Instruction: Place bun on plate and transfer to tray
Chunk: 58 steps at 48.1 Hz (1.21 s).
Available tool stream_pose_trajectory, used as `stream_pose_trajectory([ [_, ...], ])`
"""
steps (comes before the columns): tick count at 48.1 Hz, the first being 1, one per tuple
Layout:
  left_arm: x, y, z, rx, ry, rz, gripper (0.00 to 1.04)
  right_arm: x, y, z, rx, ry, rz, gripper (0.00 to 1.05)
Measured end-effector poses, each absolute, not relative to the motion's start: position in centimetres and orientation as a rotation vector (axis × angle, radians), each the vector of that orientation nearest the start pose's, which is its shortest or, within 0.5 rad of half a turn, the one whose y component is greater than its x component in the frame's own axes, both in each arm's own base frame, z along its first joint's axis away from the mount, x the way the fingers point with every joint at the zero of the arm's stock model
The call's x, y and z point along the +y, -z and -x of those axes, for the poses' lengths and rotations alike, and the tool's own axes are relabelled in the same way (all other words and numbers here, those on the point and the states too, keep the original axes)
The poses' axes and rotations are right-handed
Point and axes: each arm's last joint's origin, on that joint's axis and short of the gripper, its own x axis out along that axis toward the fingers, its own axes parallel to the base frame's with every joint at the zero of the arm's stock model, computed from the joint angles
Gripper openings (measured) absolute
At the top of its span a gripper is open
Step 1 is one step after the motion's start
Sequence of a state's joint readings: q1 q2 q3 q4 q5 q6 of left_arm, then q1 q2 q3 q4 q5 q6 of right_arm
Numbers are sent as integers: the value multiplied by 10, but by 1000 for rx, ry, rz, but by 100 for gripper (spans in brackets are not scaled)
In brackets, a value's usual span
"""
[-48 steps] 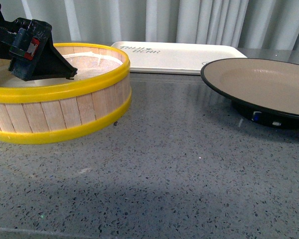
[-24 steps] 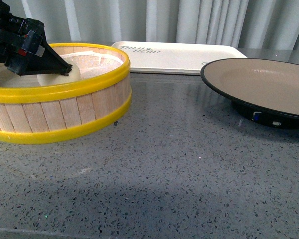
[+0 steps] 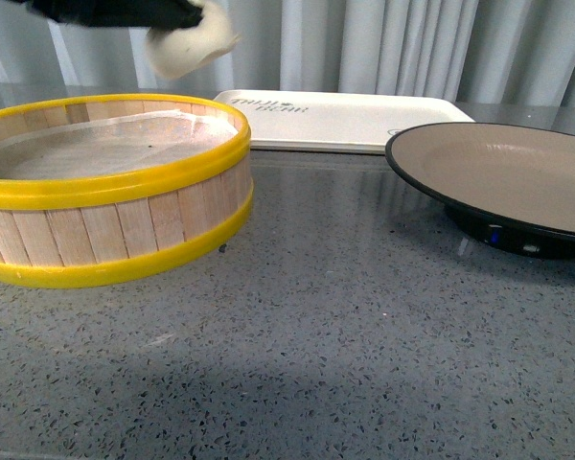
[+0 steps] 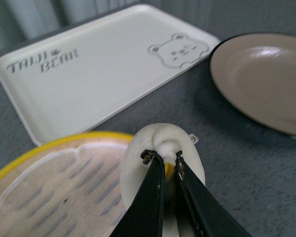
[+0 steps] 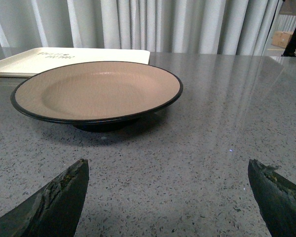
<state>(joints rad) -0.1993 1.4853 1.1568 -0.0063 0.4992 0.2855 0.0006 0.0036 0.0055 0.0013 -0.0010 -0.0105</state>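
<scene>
Observed from the front of the grey speckled stone table (image 3: 345, 335): the left gripper (image 3: 194, 17) hangs in the air at about 10 o'clock, and its two slim black fingers (image 4: 155, 197) are drawn narrow and pinched onto the small white steamed bun (image 3: 187, 43). In the left wrist view the fingertips bite into the pleated top of the bun (image 4: 160, 163) with only a thin gap between them. The bun is clear of every surface and hangs over the far right part of the round wooden steamer basket with yellow rims (image 3: 115, 225), on the side that faces the tray. The basket stands at 9 o'clock on the table, and a pale ribbed paper liner (image 3: 105, 144) lies flat on its floor. The flat cream-white rectangular tray (image 3: 345, 115) lies at 12 o'clock near the grey pleated curtain (image 3: 364, 43). Its dark lettering sits at the end nearer the basket, and a bear drawing marks the end nearer the plate. The wide shallow plate, beige-brown inside with a black rim (image 3: 517, 163), stands on its black foot at 3 o'clock. It is just in front of the tray's right end and well apart from the basket. The right gripper (image 5: 167, 197) does not show in the front view. Its own wrist camera shows its two dark fingers (image 5: 59, 197) spread wide with nothing between them, low over the table. The plate (image 5: 98, 91) lies ahead and to the left of it at 11 o'clock, and the tray (image 5: 64, 57) lies beyond the plate at 11 o'clock.
</scene>
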Motion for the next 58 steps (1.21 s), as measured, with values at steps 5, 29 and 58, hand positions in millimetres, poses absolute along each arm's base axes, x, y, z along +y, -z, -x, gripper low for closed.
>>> stream_pose_trajectory([
  [5, -98, -321, -323, 184, 787, -214, 4, 0, -165, -98, -3, -2, 10, 96],
  [29, -205, -300, -301, 124, 1019, -271, 4, 0, -165, -98, -3, -2, 10, 96],
  [58, -294, -283, -318, 268, 1054, -382, 4, 0, -165, -98, -3, -2, 10, 96],
])
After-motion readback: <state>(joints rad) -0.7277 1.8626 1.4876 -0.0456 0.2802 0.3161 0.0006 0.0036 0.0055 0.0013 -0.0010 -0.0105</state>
